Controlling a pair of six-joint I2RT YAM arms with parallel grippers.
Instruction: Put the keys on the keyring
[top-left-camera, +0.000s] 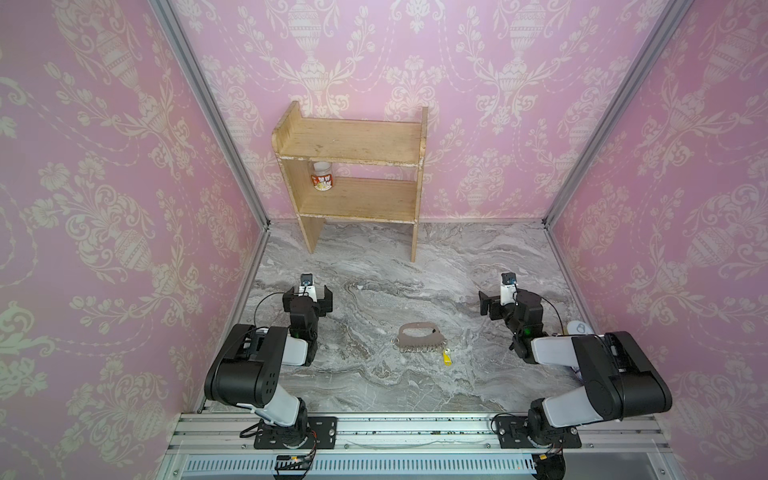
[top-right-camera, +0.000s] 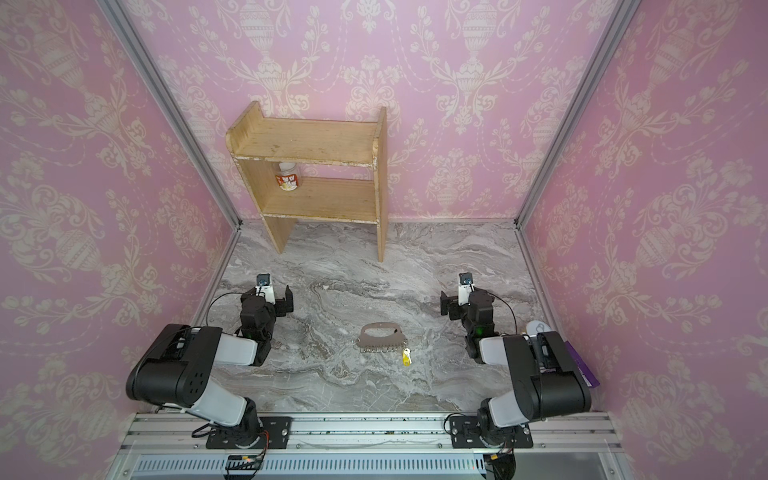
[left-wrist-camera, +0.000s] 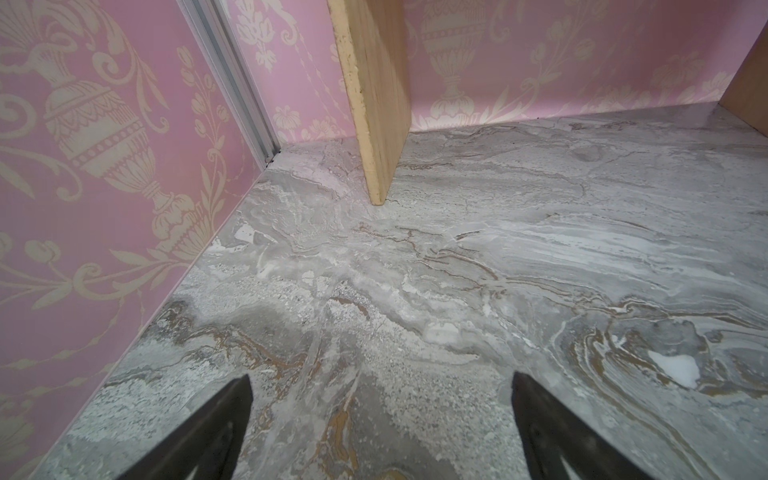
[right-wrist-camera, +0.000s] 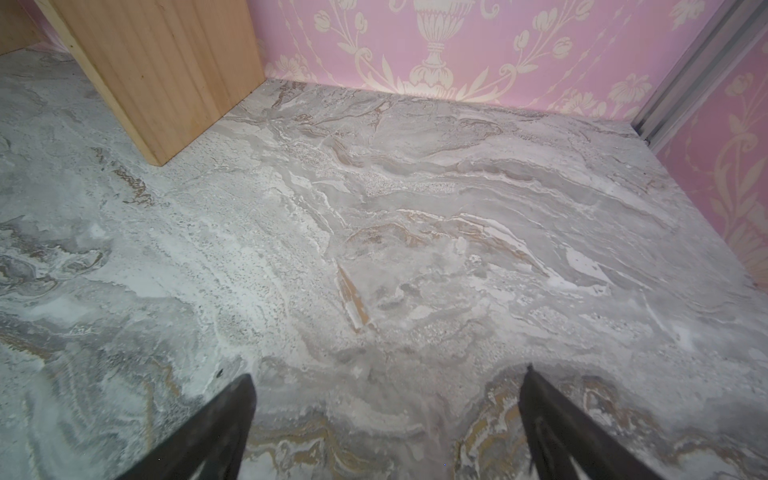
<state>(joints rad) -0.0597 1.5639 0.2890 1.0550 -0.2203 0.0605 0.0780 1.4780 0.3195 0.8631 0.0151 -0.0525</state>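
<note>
My left gripper (left-wrist-camera: 381, 375) and right gripper (right-wrist-camera: 389, 372) gape empty over the marbled worktop (top-left-camera: 374, 270). Pink walls (top-left-camera: 104, 166) enclose it, with a shelf (top-left-camera: 353, 141) at the back.

Arms folded; left end effector (left-wrist-camera: 380, 380), right end effector (right-wrist-camera: 386, 374) spread wide.

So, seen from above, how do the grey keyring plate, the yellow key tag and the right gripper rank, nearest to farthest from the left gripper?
From the left gripper, in a top view:
1. the keyring plate, mid-table.
2. the yellow key tag, by the plate's front right corner.
3. the right gripper, across the table.
</note>
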